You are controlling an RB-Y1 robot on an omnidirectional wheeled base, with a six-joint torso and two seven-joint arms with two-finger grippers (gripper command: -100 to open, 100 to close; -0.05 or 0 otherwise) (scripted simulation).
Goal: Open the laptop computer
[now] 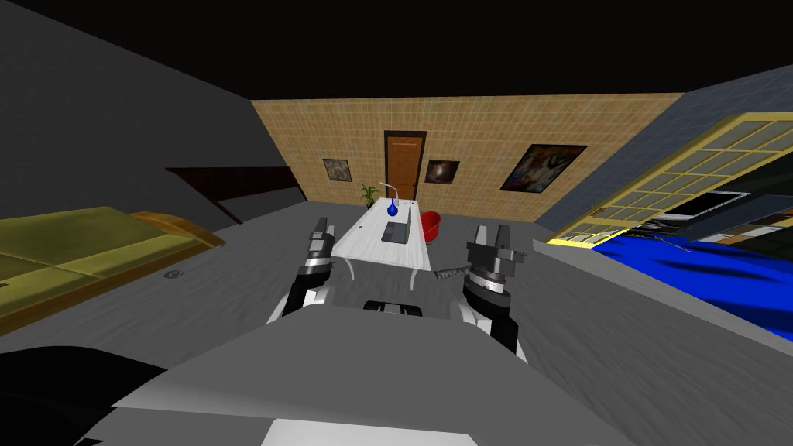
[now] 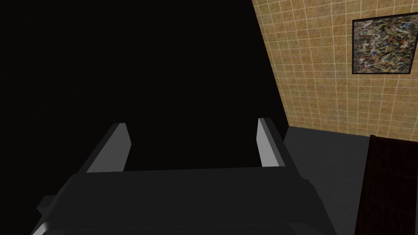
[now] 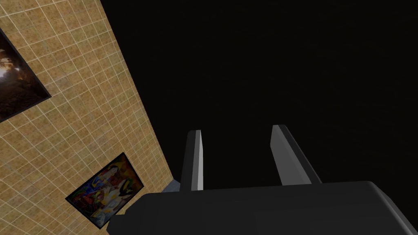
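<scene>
A grey laptop (image 1: 396,231) lies on a white table (image 1: 364,246) well ahead of me in the middle of the room; how far its lid stands up is too small to tell. Both arms are raised in front of my chest, far short of the table. My left gripper (image 1: 323,227) (image 2: 194,126) is open, with nothing between its fingers. My right gripper (image 1: 491,235) (image 3: 236,132) is also open and empty, its fingers set somewhat closer together.
A blue vase (image 1: 393,207) and a white lamp (image 1: 389,188) stand at the table's far end, a red chair (image 1: 430,226) on its right. A yellow-green sofa (image 1: 77,255) lines the left, a yellow-framed glass door with a blue floor beyond it the right. A small dark object (image 1: 451,273) lies on the grey floor.
</scene>
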